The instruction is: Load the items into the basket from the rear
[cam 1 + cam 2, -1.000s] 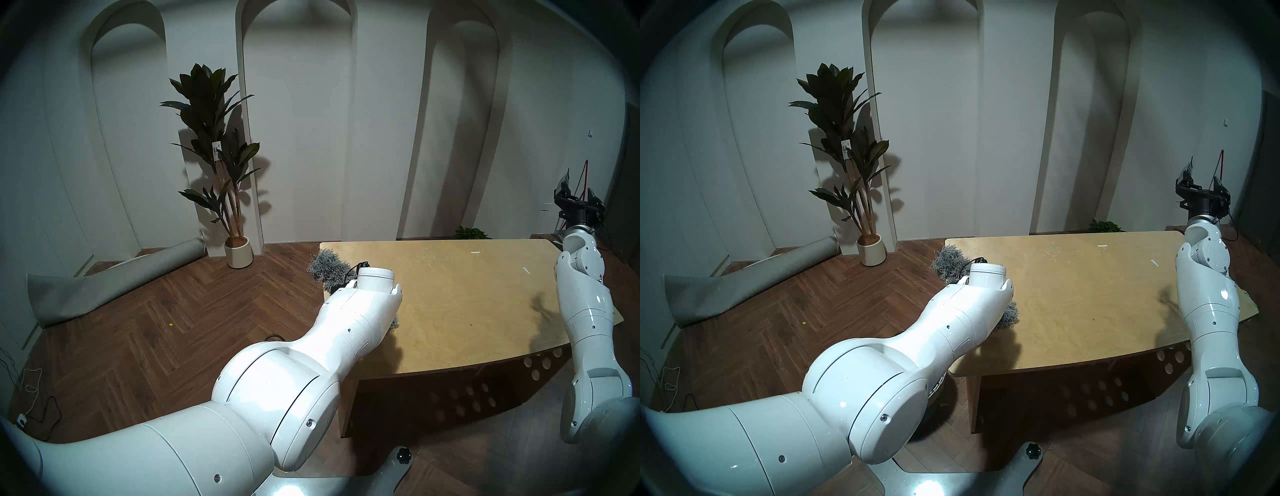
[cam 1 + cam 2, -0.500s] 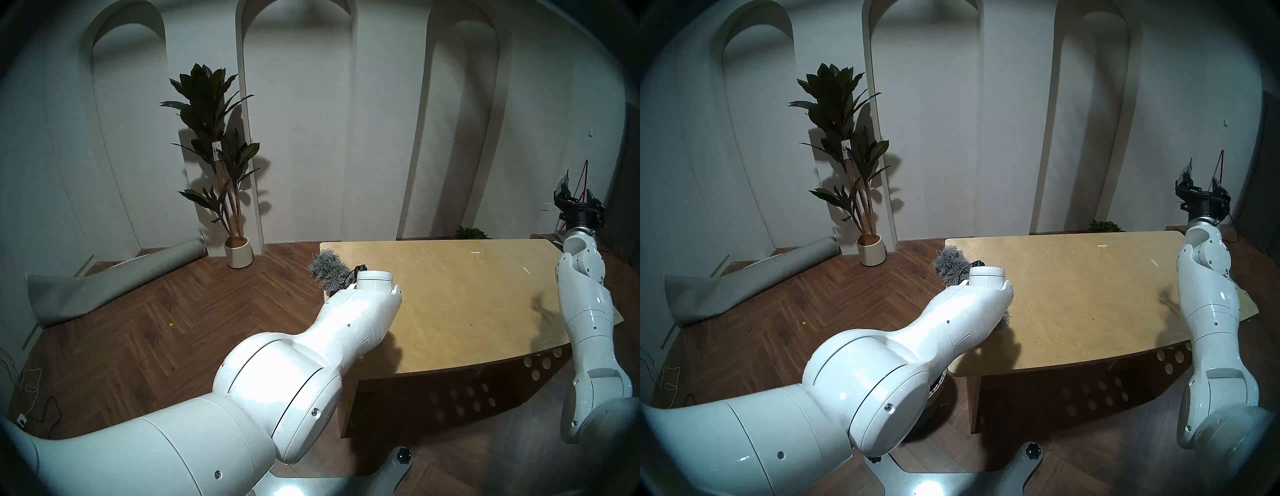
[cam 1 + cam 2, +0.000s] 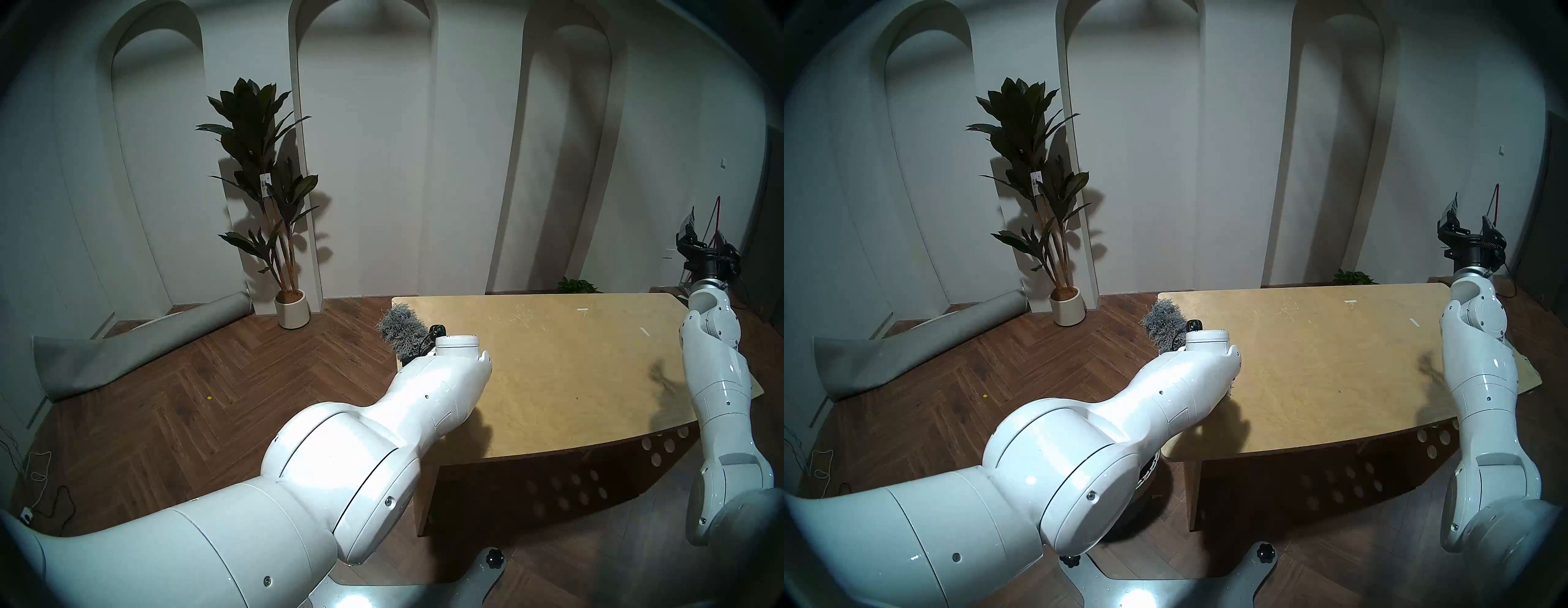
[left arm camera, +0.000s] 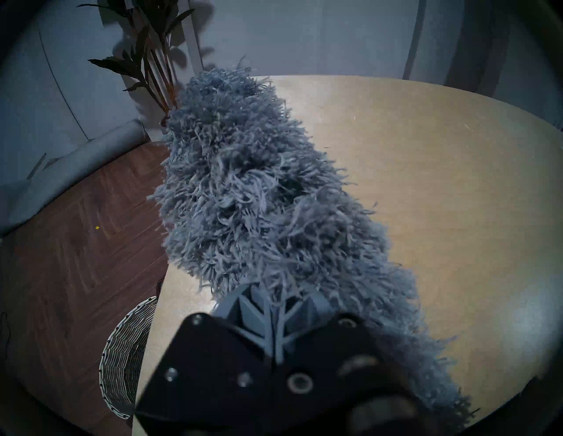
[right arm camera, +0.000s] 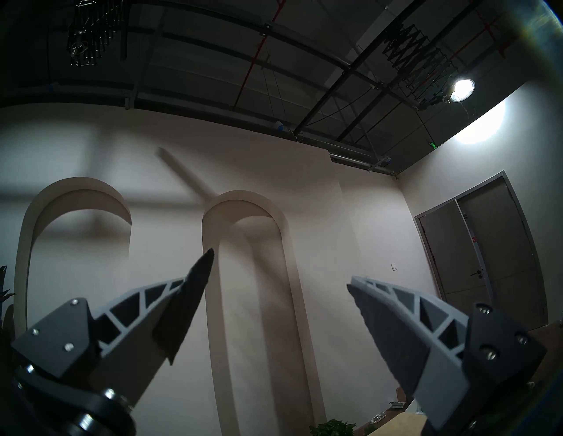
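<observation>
One item, the shaggy duster head (image 4: 262,195), is clamped in our left tool (image 4: 275,307) at the bench (image 4: 441,188) edge. Next we judge: carry it left and down into the basket (image 4: 125,356). Our right tool (image 5: 280,286) gapes wide, empty.

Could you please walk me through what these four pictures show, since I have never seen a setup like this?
It is a two-armed white robot. Two pictures come from cameras on its head, looking down over both arms at a wooden table. The other two come from cameras on its wrists.

The left gripper is shut on a shaggy grey duster, seen close up in the left wrist picture, low and angled over the table's left edge. A woven basket stands on the floor beside the table.

The right gripper is open, empty and raised towards the ceiling. The tabletop has only small tape scraps. A potted plant and a rolled mat are by the wall.
</observation>
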Tool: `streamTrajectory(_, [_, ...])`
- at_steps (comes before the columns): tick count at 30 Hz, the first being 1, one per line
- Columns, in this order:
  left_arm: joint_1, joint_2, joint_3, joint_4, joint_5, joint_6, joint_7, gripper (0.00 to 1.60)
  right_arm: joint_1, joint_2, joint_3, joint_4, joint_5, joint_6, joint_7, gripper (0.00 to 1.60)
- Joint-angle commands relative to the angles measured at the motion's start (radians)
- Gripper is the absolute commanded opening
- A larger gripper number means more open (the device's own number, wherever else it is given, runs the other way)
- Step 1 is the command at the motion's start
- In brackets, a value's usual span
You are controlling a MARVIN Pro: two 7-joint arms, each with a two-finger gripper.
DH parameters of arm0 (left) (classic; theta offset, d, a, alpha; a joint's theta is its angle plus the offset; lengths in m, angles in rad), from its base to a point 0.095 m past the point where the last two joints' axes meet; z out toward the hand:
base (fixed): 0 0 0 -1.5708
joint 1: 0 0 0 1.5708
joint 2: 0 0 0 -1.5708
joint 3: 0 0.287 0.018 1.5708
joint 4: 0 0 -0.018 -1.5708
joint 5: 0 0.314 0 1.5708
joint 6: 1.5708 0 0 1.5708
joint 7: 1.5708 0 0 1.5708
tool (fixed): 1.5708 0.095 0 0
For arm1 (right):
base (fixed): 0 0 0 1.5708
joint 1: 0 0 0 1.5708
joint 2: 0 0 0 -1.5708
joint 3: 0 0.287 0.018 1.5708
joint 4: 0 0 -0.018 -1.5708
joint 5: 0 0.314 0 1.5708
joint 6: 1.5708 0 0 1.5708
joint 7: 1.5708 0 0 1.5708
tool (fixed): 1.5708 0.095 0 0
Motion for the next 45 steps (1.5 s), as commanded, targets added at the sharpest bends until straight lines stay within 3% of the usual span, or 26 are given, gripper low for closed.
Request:
streamTrajectory(1, [0.024, 0.0, 0.015, -0.067, 0.022, -0.044, 0.077, 0.0, 0.001, -0.018, -0.016, -0.047, -0.006, -0.006, -0.001, 1.6])
streamTrajectory(16, [0.086, 0.122, -0.018, -0.253, 0.034, -0.048, 0.262, 0.0, 0.007, -0.08, -0.092, -0.11, -0.018, -0.008, 0.006, 1.6])
streamTrajectory(32, [0.121, 0.343, -0.147, -0.374, 0.053, -0.04, 0.402, 0.0, 0.012, -0.162, -0.177, -0.184, -0.031, -0.01, 0.01, 1.6])
streamTrajectory(38, [0.166, 0.413, -0.19, -0.396, 0.028, -0.009, 0.386, 0.0, 0.011, -0.18, -0.199, -0.205, -0.037, -0.011, 0.009, 1.6])
streamTrajectory(45, [0.225, 0.456, -0.249, -0.426, -0.027, 0.04, 0.309, 0.0, 0.007, -0.196, -0.223, -0.223, -0.048, -0.016, 0.01, 1.6])
